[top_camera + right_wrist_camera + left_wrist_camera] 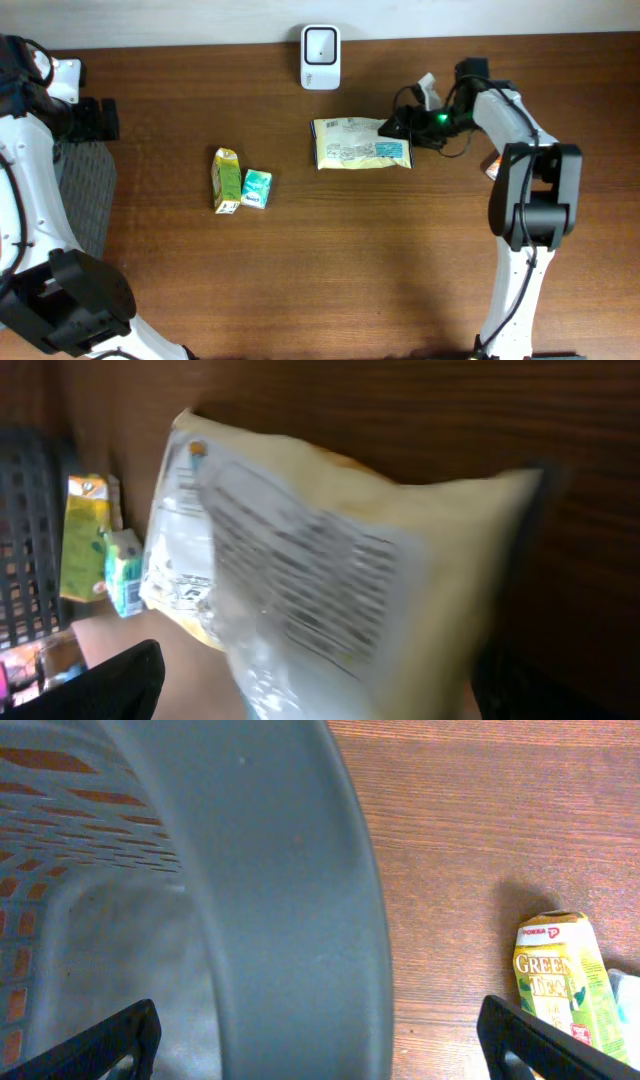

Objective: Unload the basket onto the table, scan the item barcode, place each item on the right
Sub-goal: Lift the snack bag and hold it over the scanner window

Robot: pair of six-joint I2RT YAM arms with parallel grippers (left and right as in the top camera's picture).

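The item, a yellow snack bag [360,143], lies flat on the wooden table just below the white scanner [320,57] at the back edge. My right gripper [397,127] is at the bag's right end. In the right wrist view the bag [330,570] fills the frame between the two wide-apart black fingers [110,680]. Table shows between the left finger and the bag, so the jaws stand open. The print on the bag is blurred and I cannot pick out a barcode. My left gripper [100,118] hangs open at the far left over a grey basket [280,900].
A green tea carton [226,179] and a small teal carton [257,188] lie left of centre, and both show in the right wrist view beyond the bag. A small orange object [492,167] sits by the right arm's raised joint. The basket [85,185] stands at the left edge.
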